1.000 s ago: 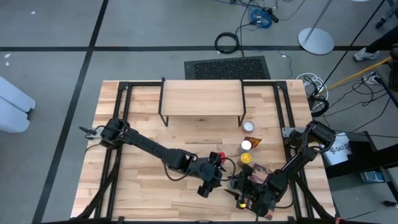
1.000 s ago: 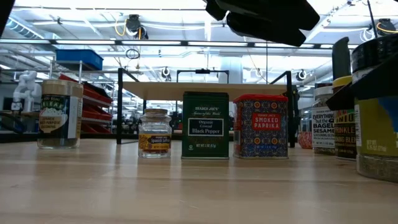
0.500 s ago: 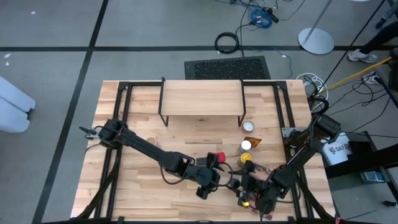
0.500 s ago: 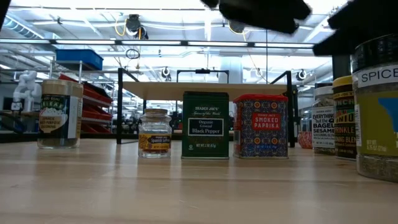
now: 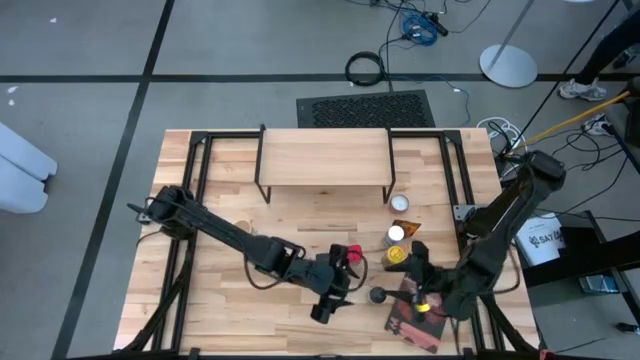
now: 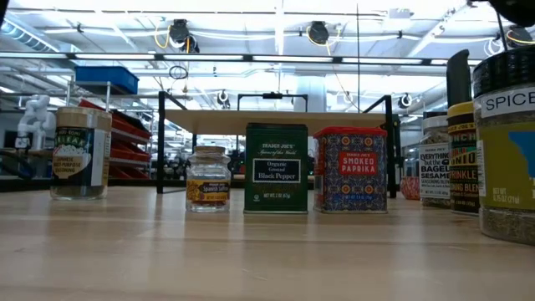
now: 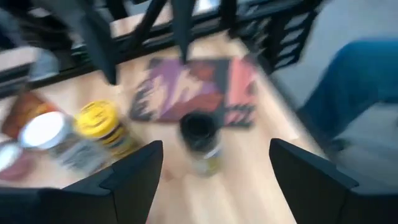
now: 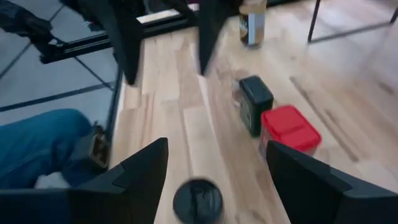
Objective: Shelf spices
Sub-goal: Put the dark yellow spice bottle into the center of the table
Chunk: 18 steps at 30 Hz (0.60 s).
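The step in hand appears to be the approach to a first pick: the low narrow shelf (image 5: pixel 325 158) with a pale wooden plank top and thin black metal legs stands at the far side of the table, and nothing rests on its top in the high view.

**Position of the spices.** All spices are on the wood-plank table (image 5: pixel 220 300), well short of the shelf.
- The black-lidded spice jar (image 5: pixel 379 296) stands near the front edge, just beside the flat reddish-purple picture-covered book (image 5: pixel 412 320).
- The yellow-lidded jar (image 5: pixel 397 255) and two white-topped jars (image 5: pixel 398 233) stand in a line running towards the shelf's right leg.
- The red paprika tin (image 6: pixel 350 169) and the dark green black-pepper tin (image 6: pixel 276 167) stand side by side. The small orange-labelled jar (image 6: pixel 207 179) stands right beside the green tin, and a larger tan-lidded jar (image 6: pixel 79 153) stands apart to one side.

**Grippers.**
- The left gripper (image 5: pixel 327 297) hovers near the front of the table, just beside the red tin. Its jaws stand wide apart and hold nothing.
- The right gripper (image 5: pixel 423 283) hovers over the book's far edge. Its jaws also stand wide apart and empty.

**Jar relative to the jaws.** In both wrist views the black-lidded jar sits ahead of the fingers and centred between them, not yet within the gap. It lies between the two grippers, touching neither.

**Next move.** One gripper is expected to descend and advance until its fingers straddle the jar's body, then close. The other arm should stay clear.
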{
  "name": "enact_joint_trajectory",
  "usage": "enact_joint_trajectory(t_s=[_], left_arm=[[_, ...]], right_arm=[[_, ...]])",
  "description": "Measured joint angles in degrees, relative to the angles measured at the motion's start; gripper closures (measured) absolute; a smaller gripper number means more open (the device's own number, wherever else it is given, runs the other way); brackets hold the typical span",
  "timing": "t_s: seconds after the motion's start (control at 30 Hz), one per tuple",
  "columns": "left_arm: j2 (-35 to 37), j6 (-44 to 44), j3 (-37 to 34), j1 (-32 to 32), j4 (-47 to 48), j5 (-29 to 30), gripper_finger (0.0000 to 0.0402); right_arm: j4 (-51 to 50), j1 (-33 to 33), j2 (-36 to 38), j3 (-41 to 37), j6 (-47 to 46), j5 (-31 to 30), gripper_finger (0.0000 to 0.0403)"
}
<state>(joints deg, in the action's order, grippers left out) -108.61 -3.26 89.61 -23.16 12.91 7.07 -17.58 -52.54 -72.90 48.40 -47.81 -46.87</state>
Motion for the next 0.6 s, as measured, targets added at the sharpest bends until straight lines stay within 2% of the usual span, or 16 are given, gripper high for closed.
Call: enact_joint_trajectory(t_s=[0.13, 0.27, 0.43, 0.6], left_arm=[[0.1, 4.5, 1.1, 2.7, -2.5, -7.4, 0.0098], [0.1, 4.3, 1.1, 4.1, -2.9, -8.0, 0.0108], [0.1, 4.5, 1.1, 4.0, -2.9, -7.2, 0.0117], [0.1, 5.0, 1.1, 3.0, -1.9, -5.1, 0.0118]], right_arm=[[-7.3, -2.6, 4.5, 0.0, -6.6, 1.3, 0.0142], [-9.8, -4.1, 5.4, 0.0, -11.1, 4.0, 0.0142], [-9.4, -4.2, -0.4, 0.0, -12.8, 8.5, 0.0149], [-6.4, -3.2, -7.3, 0.0, -12.1, 9.3, 0.0147]])
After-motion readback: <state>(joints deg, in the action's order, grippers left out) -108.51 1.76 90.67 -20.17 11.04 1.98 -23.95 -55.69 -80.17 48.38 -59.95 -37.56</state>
